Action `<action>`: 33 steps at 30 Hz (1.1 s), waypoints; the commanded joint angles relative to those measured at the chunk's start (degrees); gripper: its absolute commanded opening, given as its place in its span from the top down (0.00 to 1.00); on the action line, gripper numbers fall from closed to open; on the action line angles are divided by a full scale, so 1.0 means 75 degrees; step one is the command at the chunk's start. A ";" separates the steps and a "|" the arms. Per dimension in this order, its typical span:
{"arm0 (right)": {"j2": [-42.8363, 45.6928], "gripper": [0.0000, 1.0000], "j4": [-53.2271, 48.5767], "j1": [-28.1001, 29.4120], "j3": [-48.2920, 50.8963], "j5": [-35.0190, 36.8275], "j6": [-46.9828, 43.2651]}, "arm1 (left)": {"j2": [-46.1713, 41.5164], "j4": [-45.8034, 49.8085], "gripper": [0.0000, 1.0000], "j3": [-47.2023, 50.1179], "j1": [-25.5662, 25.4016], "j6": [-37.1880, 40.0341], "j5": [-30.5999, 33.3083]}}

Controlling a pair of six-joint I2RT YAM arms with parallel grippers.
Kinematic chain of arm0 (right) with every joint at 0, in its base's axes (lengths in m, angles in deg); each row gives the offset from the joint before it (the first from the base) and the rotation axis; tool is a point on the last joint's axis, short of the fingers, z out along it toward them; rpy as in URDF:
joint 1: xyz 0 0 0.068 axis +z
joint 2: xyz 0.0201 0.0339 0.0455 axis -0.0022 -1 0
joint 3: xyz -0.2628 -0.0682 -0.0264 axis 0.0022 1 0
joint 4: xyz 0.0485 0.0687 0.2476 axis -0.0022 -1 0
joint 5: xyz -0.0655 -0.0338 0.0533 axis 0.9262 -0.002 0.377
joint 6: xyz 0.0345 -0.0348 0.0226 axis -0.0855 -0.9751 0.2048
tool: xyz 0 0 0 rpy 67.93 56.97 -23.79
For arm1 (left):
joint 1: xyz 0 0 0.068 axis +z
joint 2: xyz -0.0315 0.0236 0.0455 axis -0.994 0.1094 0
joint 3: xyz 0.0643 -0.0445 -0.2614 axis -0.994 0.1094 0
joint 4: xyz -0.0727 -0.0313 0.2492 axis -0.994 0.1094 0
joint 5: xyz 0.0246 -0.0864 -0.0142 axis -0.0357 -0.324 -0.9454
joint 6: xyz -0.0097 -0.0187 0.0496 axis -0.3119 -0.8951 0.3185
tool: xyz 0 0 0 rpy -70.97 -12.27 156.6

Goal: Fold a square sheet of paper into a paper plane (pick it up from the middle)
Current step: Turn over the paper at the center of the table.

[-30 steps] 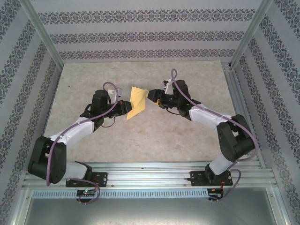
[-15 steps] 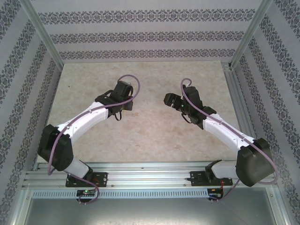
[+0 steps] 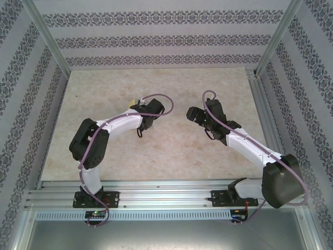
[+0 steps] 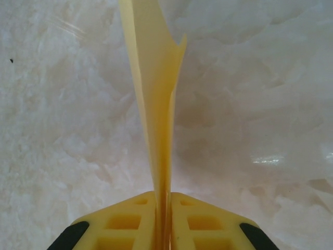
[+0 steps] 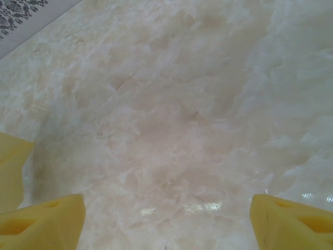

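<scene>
The square sheet of paper, folded into the narrow yellow-orange paper plane (image 4: 156,99), stands edge-on in the left wrist view and rises away from the fingers above the marble table. My left gripper (image 4: 162,197) is shut on its lower edge, with the yellow pads pressed against both sides. From above, my left gripper (image 3: 137,105) sits left of centre, with just a yellow sliver of the paper plane (image 3: 134,102) at its tip. My right gripper (image 3: 190,112) is a hand's width to the right, apart from the paper. In the right wrist view my right gripper (image 5: 166,211) is open over bare table.
The marble tabletop (image 3: 156,151) is bounded by patterned walls at the back and sides and by an aluminium rail (image 3: 166,195) at the near edge. A yellow shape (image 5: 10,166) sits at the left edge of the right wrist view; I cannot tell what it is.
A second ago both grippers met at the paper in mid-table. The right gripper has opened and drawn back to the right. The left arm has folded its elbow in, keeping the paper.
</scene>
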 commanded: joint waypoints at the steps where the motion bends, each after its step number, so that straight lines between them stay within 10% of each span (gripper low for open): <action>1: 0.0110 0.17 0.0035 -0.0113 0.0097 0.0174 0.0137 | 0.0306 0.0042 0.82 -0.0219 -0.0187 -0.0006 -0.0335; 18: -0.0045 0.18 0.0094 0.0074 0.0262 -0.0202 0.0236 | -0.0371 -0.1548 0.27 0.0490 0.0015 -0.0585 -0.4363; 33: -0.3451 0.31 -0.1444 0.2831 -0.3327 0.0985 -0.0347 | -0.3038 -0.2422 0.08 0.2660 0.2962 -0.1448 -0.7060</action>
